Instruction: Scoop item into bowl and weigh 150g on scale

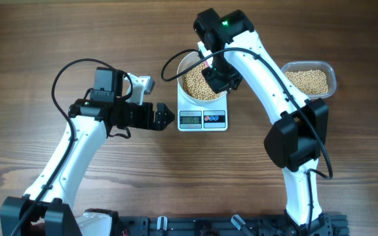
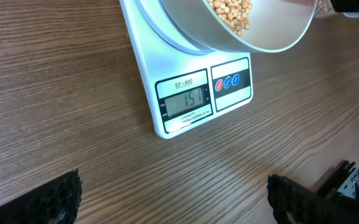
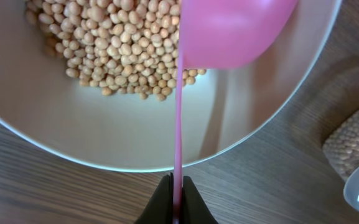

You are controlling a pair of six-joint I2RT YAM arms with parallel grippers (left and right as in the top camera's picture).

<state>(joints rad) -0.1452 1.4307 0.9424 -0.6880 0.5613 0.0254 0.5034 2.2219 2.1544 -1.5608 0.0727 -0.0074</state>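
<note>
The right fingers (image 3: 167,208) pinch the thin handle of the pink scoop (image 3: 235,31), which points straight away from them over the beans (image 3: 117,43) in the white bowl (image 3: 135,137) on the scale (image 2: 185,99), while the left fingers (image 2: 51,199), spread wide and empty, hang over the desk (image 2: 55,93) beside that scale.

bowl (image 3: 135,137): 1 | scale (image 2: 185,106): 1 | tub (image 1: 333,73): 1 | pink scoop (image 3: 235,31): 1 | left pincer (image 1: 168,118), right pincer (image 3: 178,199): 2 | beans (image 3: 117,43): many
</note>
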